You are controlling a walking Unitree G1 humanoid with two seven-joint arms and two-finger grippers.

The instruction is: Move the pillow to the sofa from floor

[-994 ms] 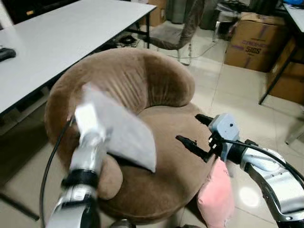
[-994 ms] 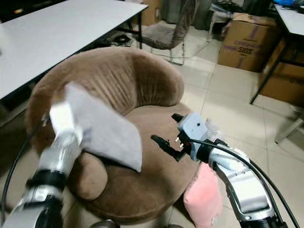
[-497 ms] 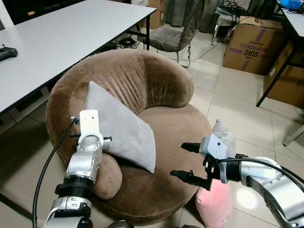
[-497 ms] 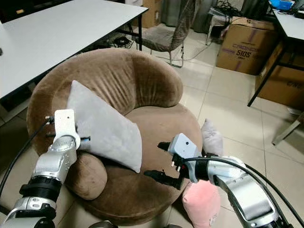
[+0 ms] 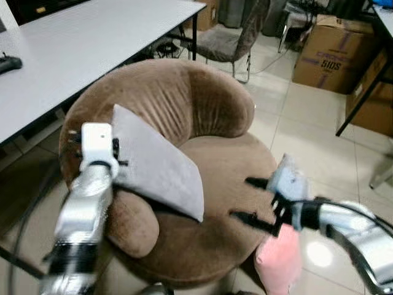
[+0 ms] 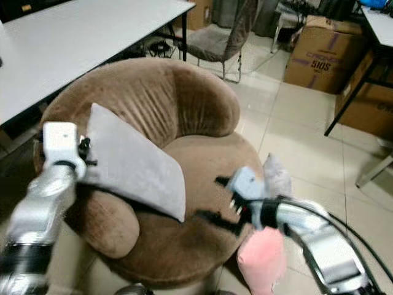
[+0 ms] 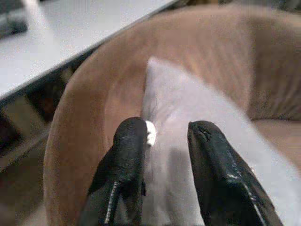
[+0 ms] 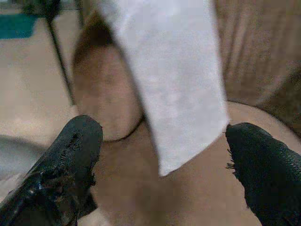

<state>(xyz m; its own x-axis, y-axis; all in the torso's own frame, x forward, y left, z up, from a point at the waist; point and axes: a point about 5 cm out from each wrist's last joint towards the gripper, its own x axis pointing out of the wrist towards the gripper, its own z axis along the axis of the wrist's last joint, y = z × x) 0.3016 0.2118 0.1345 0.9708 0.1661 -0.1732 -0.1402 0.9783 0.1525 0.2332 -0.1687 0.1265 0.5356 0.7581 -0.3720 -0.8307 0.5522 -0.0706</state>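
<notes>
The grey pillow (image 5: 158,166) was propped on the brown sofa (image 5: 215,110), just beyond the parted fingers of the left gripper (image 7: 164,136), ungrasped. The right gripper (image 5: 249,200) was spread wide above the seat, the pillow's corner ahead between its jaws.

A brown cardboard box (image 5: 330,54) on the floor behind the seat carries dark purple print. Its lower line reads roughly "510S"; the longer line above it is too blurred to make out. No other writing is legible.
</notes>
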